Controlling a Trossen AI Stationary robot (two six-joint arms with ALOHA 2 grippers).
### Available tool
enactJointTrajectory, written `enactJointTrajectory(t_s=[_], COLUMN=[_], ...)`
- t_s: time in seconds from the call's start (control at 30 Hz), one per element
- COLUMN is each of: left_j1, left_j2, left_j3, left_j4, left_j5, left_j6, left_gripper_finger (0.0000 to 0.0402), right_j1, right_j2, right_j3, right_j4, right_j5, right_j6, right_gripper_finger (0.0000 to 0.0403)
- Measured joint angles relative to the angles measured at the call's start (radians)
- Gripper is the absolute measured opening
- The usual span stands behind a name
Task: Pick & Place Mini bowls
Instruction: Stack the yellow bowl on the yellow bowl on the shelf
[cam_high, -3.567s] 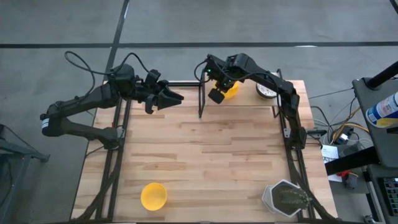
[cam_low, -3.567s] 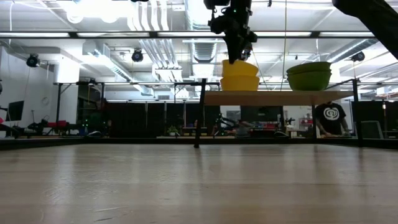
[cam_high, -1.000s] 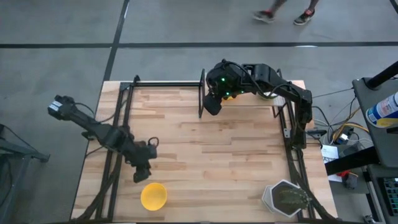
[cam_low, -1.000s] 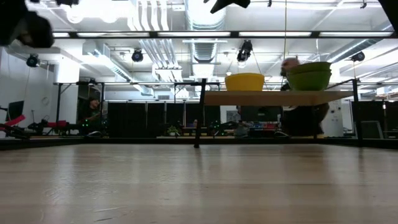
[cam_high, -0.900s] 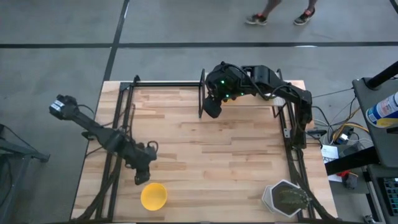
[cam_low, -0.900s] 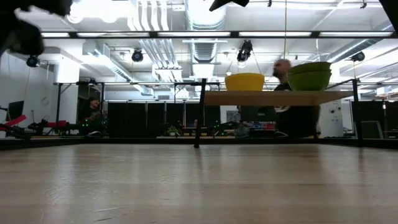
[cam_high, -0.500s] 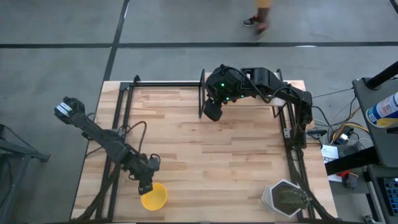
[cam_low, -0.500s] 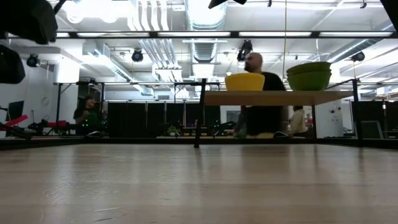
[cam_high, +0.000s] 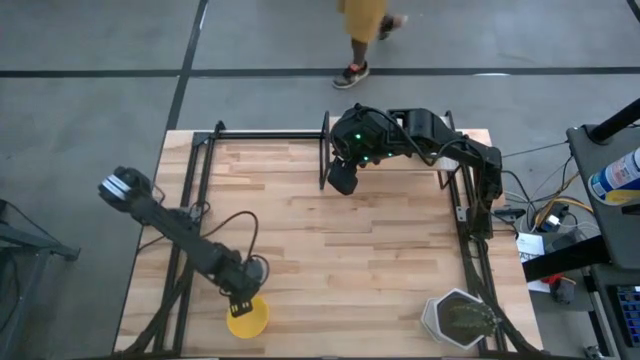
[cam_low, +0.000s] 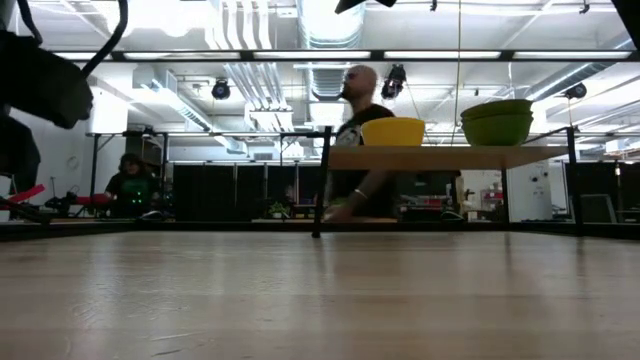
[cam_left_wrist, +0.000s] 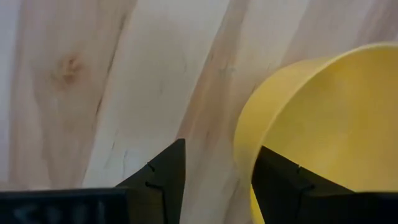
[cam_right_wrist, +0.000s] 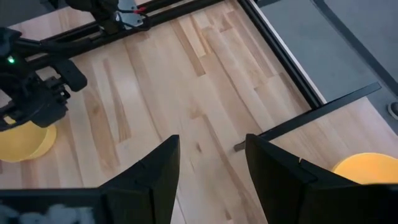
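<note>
A plain yellow mini bowl (cam_high: 250, 320) stands upright on the table near its front left edge. My left gripper (cam_high: 243, 305) is low over the bowl's far rim and open. In the left wrist view the rim (cam_left_wrist: 244, 140) runs up between the two fingers, one outside the bowl and one over its inside. I cannot tell whether either finger touches it. My right gripper (cam_high: 341, 181) hangs open and empty at the far middle, beside a raised shelf. Another yellow bowl (cam_low: 393, 131) and stacked bowls (cam_low: 497, 122) stand on the shelf.
A grey-white hexagonal container (cam_high: 459, 319) stands at the front right corner. A black frame post (cam_high: 324, 150) and the wooden shelf (cam_low: 450, 157) are at the far right. The middle of the table (cam_high: 340, 250) is bare wood. A person (cam_high: 362, 25) walks past beyond the far edge.
My left gripper has gone toward the table's near edge and down, from high over the table's far left to over the yellow bowl's far rim. The bowl has stayed where it was. My right gripper has opened, risen and moved sideways. The person has walked leftward behind the table.
</note>
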Motion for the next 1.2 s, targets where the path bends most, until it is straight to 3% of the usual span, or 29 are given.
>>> enactJointTrajectory(t_s=[0.13, 0.37, 0.6, 0.77, 0.93, 1.07, 1.2], left_j1=[0.000, 0.014, 0.094, 0.208, 0.325, 0.392, 0.437], left_j2=[0.030, 0.048, -0.026, -0.110, -0.185, -0.212, -0.220], left_j3=[0.000, 0.000, -0.006, -0.005, 0.017, 0.063, 0.138], left_j4=[0.007, 0.006, 0.003, 0.001, 0.002, 0.003, 0.002], left_j5=[0.016, -0.004, -0.020, -0.055, -0.176, -0.313, -0.511], left_j6=[0.022, 0.019, 0.019, -0.001, -0.099, -0.143, -0.088], left_gripper_finger=[0.0131, 0.0010, 0.0002, 0.0001, 0.0001, 0.0001, 0.0000], right_j1=[0.000, 0.002, 0.005, 0.007, 0.020, 0.050, 0.081], right_j2=[0.000, 0.000, 0.000, 0.000, 0.007, 0.013, 0.036], right_j3=[0.000, 0.000, 0.000, -0.002, -0.003, -0.021, -0.027], right_j4=[0.000, -0.001, -0.025, -0.066, -0.072, -0.061, -0.051], right_j5=[0.000, -0.001, -0.005, -0.015, -0.123, -0.116, -0.051], right_j6=[0.000, 0.003, -0.022, 0.032, 0.141, 0.221, 0.272], right_gripper_finger=[0.0180, 0.0180, 0.0180, 0.0180, 0.0177, 0.0169, 0.0161])
